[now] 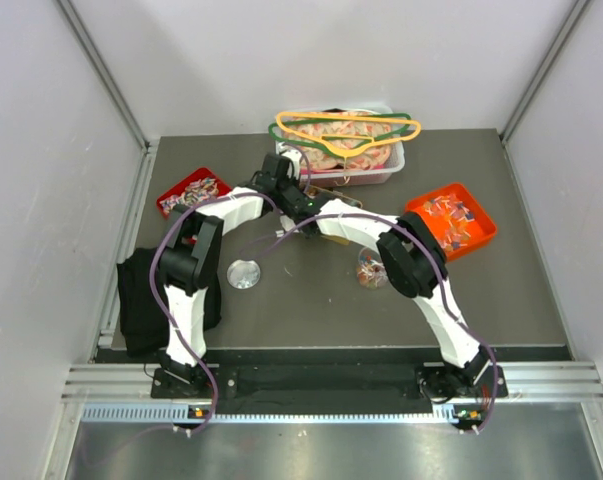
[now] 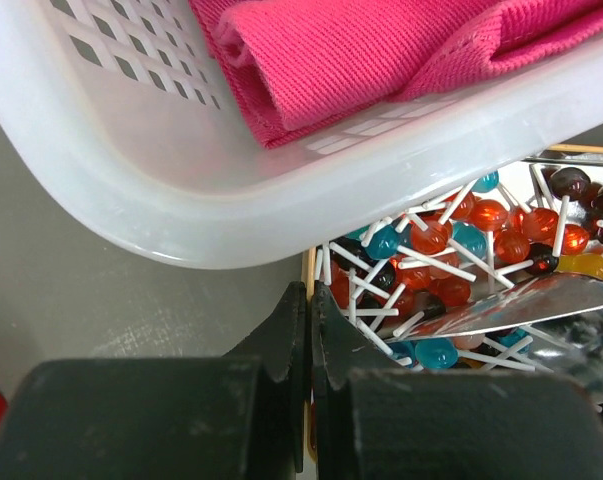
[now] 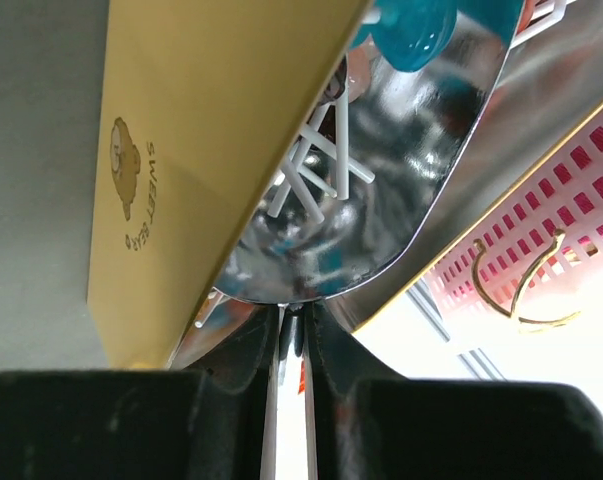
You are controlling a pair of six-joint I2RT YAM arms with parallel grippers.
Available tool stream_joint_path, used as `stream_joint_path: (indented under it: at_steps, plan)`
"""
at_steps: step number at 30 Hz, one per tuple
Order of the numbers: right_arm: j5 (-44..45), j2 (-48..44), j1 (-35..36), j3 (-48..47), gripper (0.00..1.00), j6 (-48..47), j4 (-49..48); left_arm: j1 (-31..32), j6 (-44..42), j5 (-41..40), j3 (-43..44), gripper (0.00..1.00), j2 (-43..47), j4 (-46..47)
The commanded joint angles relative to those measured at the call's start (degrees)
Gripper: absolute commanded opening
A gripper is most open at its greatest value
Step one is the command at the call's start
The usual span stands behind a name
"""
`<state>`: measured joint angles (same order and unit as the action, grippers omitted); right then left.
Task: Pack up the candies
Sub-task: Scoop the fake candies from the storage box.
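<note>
You are holding the bag [image 3: 181, 150] with your left arm and a metal scoop in it with your right, just in front of the basket [image 2: 181, 180], and the left grip looks chosen to keep the bag's mouth spread. Your left gripper [image 2: 308, 320] is pressing fully together. A thin gold edge is running down into the seam between its fingers, so it is most likely pinching one lip of the bag, though the contact itself is hidden. Your right gripper [image 3: 292, 335] is closing to a sliver on the thin handle of the scoop, with the silver bowl and its candies right above its fingertips and the gold printed face falling away beside it. The left gripper's hold on the lip is probably what is stopping the soft foil from folding shut. The candies [image 2: 431, 240] that matter most are lying inside the bag, orange, blue and dark heads with white sticks heaped against the lining. More are sitting in the red tray [image 1: 164, 200] on the left, in the orange tray [image 1: 484, 226] on the right, both well apart from the bag, and in a cup [image 1: 371, 270] near your right arm. The basket rim is hanging over the open mouth, and you cannot tell from here whether they are touching. With both grippers occupied, you are leaving yourself no hand free for anything else, and any tilt risks spilling what is already in.
</note>
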<state>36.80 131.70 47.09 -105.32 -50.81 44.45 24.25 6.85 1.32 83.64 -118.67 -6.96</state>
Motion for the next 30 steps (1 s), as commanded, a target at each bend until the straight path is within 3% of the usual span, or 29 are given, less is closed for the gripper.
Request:
stream_joint_path:
  at_steps: [1,30]
  plan:
    - [-11.5,-2.8,1.5,1.6,0.00,6.7,-11.4,3.7,2.3,1.4,0.1,0.00,2.4,-0.6]
    - [-13.4,-10.8,-3.3,6.3,0.00,12.0,-19.2,-0.8,4.0,10.5,0.7,0.00,0.3,-0.2]
